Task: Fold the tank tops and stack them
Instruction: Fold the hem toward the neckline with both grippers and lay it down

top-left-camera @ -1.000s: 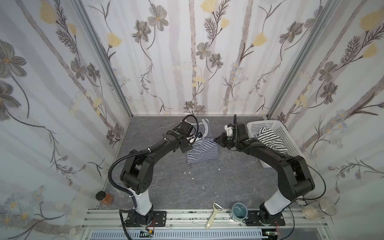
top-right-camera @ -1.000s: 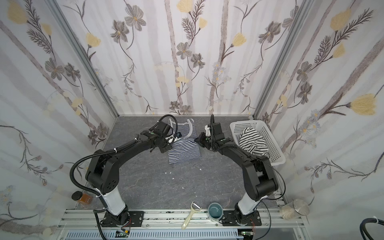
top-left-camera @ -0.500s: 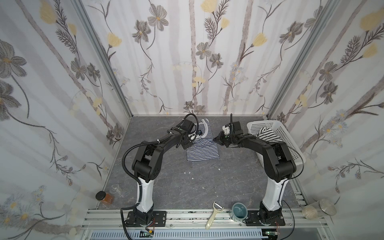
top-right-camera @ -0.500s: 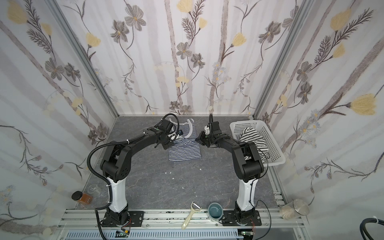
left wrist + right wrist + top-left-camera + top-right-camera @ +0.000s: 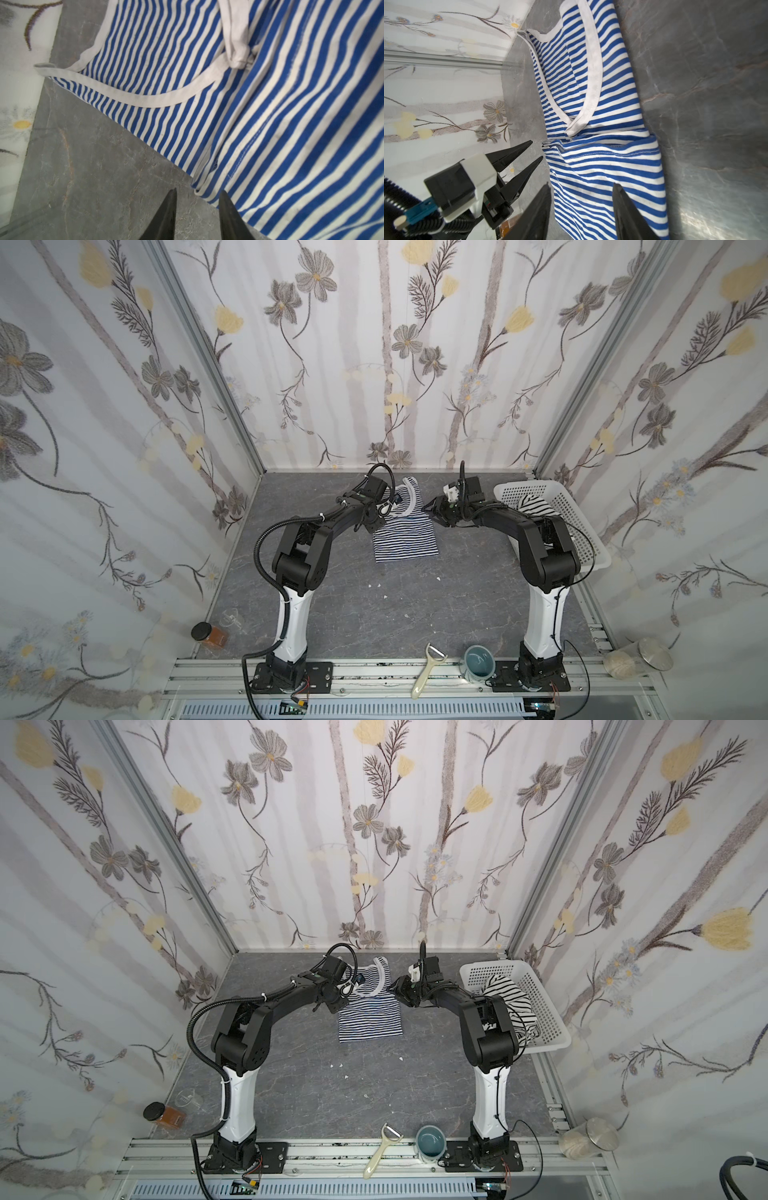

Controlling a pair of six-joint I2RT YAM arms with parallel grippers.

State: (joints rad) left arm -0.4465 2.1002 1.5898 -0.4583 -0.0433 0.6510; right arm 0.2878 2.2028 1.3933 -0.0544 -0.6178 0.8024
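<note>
In both top views the blue-and-white striped cloth tank top (image 5: 405, 541) lay up-and-down mid-frame, between the left claw (image 5: 198, 190) and right claw (image 5: 581, 185), both spread apart and empty.

Bright even light, faint shadows, glare on table (image 5: 691, 216), edges bent

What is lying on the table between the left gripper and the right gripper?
The blue-striped tank top, half folded, lies between the left gripper and the right gripper. It shows in both top views; neither pair of jaws holds it.
</note>
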